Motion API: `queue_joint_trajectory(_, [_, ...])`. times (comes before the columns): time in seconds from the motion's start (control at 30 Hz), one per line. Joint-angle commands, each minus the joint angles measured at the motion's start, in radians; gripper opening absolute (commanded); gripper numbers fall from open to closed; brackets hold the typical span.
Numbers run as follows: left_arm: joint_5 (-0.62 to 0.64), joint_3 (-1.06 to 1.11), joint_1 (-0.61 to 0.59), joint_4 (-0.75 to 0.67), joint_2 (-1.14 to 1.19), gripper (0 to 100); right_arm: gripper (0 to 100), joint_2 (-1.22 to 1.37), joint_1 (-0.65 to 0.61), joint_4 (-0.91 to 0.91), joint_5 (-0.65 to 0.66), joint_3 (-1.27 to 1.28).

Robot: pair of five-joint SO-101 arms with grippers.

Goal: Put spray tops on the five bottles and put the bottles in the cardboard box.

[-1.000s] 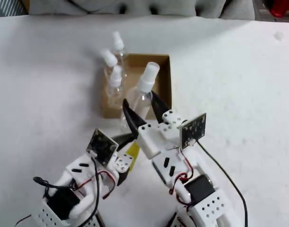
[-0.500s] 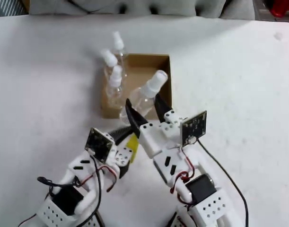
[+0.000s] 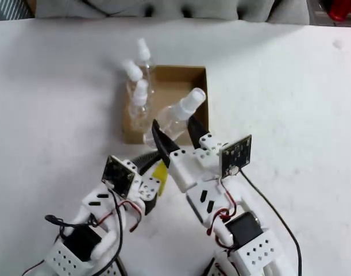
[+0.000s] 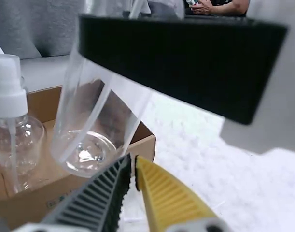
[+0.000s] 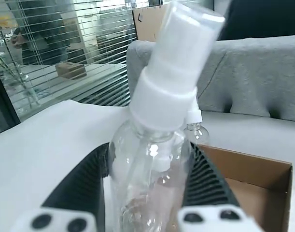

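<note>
4 spray-topped bottles show in the high view, all at the cardboard box (image 3: 176,77) on the white table (image 3: 290,86). 3 of them (image 3: 139,102) stand upright, close together along the box's left side. The 4th bottle (image 3: 178,112) is tilted, its white top leaning toward the box's right wall and its clear body low over the near wall.

That tilted bottle is in the right gripper (image 3: 171,122). The 2 black fingers (image 5: 205,179) are spread only as wide as the bottle's body and press it from both sides, just below the shoulder. From the left wrist view the bottle's base (image 4: 89,152) hangs at the top edge of the box's near wall.

The left gripper (image 4: 133,162) sits just in front of the box's near wall. Its grey and yellow fingers (image 4: 169,198) are closed together, tips almost meeting, with nothing between them.
</note>
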Motion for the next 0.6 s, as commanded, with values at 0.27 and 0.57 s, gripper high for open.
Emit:
queue_joint_trajectory(0.27, [-0.005, -0.003, -0.033, -0.029, -0.025, 2, 1.5, -0.005, -0.001, 0.033, -0.005, -0.06])
queue_joint_trajectory(0.57, [-0.005, -0.003, -0.033, -0.032, -0.025, 2, 1.5, -0.004, -0.002, 0.036, -0.005, -0.081])
